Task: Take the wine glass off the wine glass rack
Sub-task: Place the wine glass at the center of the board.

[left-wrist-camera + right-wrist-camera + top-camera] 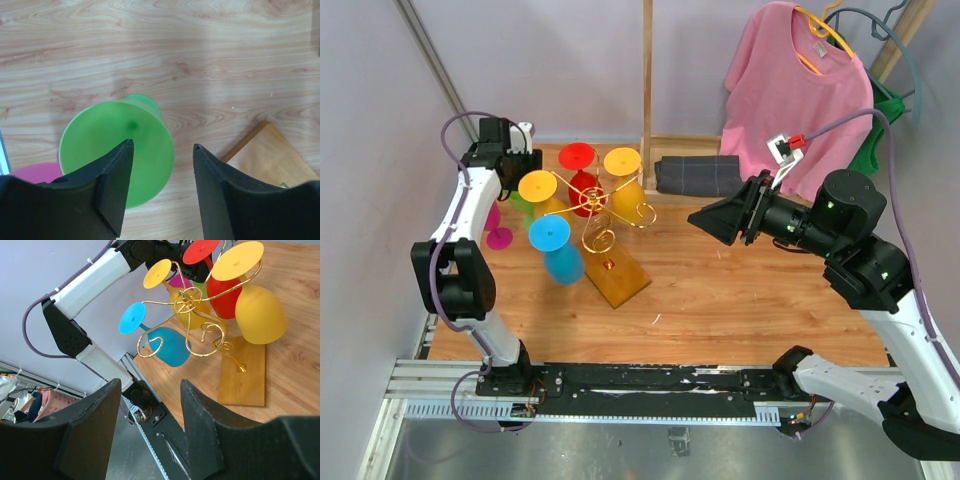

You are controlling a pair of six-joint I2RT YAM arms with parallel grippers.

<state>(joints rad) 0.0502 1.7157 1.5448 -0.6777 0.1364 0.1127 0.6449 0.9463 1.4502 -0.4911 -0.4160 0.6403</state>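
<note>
Green glass and pink glass stand upright on bench; 4 hang on rack. Left end effector and right end effector open, empty.

No text, label, brand, number or sign can be read on anything here.

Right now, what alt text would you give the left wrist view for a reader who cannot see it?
The left hand, fingers apart and empty, hangs over a green wine glass standing upright on the wooden table. A pink glass edges in at lower left, the rack's wooden base at lower right.
</note>
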